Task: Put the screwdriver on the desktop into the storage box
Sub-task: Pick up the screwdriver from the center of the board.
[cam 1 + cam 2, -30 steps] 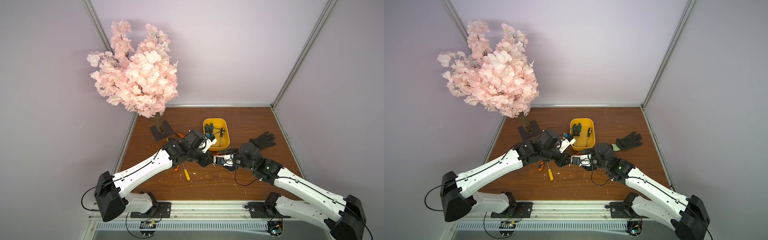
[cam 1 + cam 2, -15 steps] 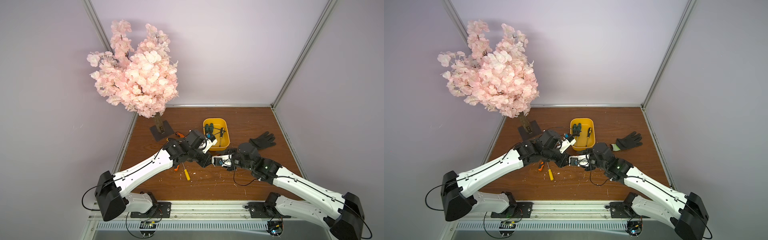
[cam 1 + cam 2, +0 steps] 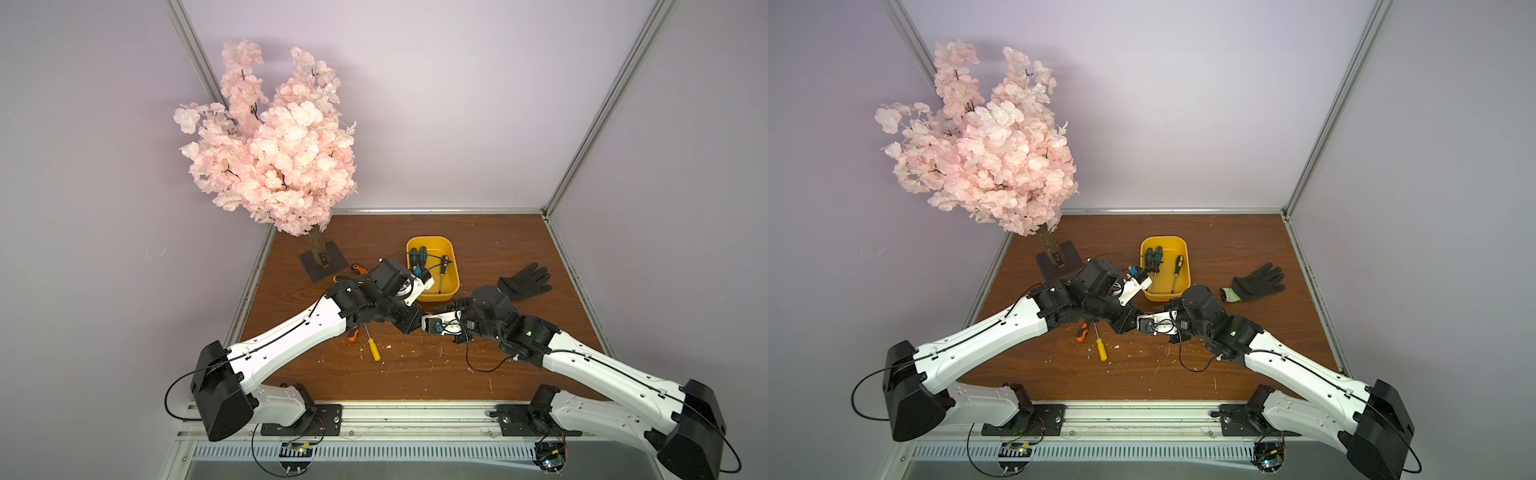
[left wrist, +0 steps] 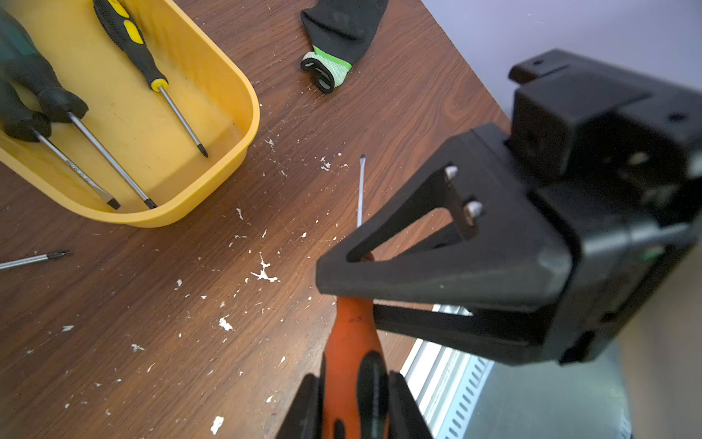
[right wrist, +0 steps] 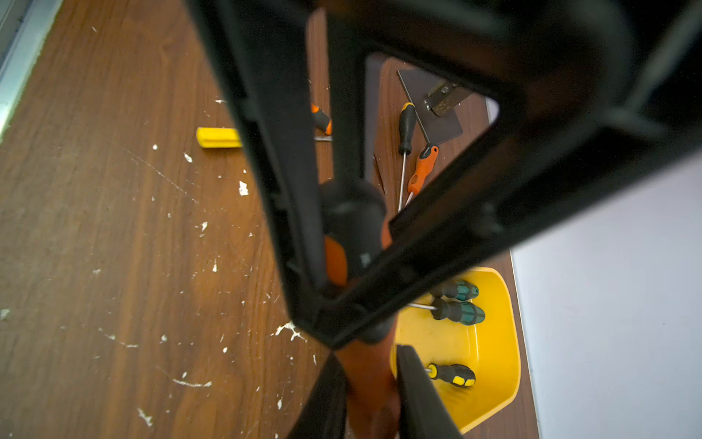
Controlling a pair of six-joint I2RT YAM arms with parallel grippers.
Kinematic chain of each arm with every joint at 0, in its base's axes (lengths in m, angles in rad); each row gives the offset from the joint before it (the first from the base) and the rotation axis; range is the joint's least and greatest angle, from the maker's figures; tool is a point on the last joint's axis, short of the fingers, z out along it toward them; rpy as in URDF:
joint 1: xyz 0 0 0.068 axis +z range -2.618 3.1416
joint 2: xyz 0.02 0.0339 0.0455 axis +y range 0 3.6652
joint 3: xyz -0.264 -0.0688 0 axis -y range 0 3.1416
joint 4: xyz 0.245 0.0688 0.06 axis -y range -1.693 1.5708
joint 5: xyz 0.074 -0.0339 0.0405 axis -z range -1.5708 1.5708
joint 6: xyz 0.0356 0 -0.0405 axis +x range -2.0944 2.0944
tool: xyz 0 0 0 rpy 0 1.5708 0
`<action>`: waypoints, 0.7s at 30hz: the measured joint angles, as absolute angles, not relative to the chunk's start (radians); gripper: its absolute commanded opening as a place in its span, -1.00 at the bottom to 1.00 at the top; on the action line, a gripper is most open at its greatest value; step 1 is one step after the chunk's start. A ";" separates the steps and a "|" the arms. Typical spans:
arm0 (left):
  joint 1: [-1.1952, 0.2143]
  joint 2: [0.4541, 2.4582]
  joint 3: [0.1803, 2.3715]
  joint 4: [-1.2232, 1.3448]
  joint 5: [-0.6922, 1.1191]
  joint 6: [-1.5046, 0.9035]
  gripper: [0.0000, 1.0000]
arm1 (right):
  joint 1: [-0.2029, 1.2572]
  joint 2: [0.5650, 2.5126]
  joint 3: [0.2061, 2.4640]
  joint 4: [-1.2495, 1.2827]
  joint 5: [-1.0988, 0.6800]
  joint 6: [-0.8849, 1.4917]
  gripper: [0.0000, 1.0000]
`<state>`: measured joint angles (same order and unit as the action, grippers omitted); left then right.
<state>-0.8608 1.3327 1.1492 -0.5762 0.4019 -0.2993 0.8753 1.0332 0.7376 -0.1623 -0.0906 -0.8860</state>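
An orange and black screwdriver (image 4: 351, 353) hangs above the desktop (image 3: 498, 241), just in front of the yellow storage box (image 3: 451, 286). My left gripper (image 4: 355, 403) is shut on the thick end of its handle. My right gripper (image 5: 370, 384) faces it from the other side, and both fingers (image 5: 418, 395) press the handle's narrow orange neck. The bare shaft (image 4: 361, 190) sticks out past the right gripper toward the glove. In both top views the arms meet tip to tip and hide the held tool. The box (image 3: 1185, 257) holds three screwdrivers.
A yellow-handled screwdriver (image 3: 375, 349) and an orange and black one (image 3: 353, 334) lie on the board under the left arm. Two more (image 5: 406, 125) lie by the dark tree base (image 3: 324, 264). A black glove (image 3: 524, 281) lies right of the box. A pink blossom tree (image 3: 270, 145) overhangs the back left.
The right gripper has barely moved beside the left gripper, and its jaws have narrowed onto the screwdriver's handle. The left arm has stayed in place.
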 measured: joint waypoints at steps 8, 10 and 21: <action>-0.861 1.332 1.150 -0.574 0.359 -0.303 0.13 | 0.878 1.045 0.744 -0.169 -0.084 -0.871 -0.88; -0.852 1.328 1.150 -0.577 0.315 -0.308 0.35 | 0.880 1.047 0.745 -0.170 -0.076 -0.855 -0.90; -0.773 1.082 1.092 -0.548 -0.019 -0.409 0.56 | 0.833 1.209 0.844 -0.114 -0.022 -0.558 -0.91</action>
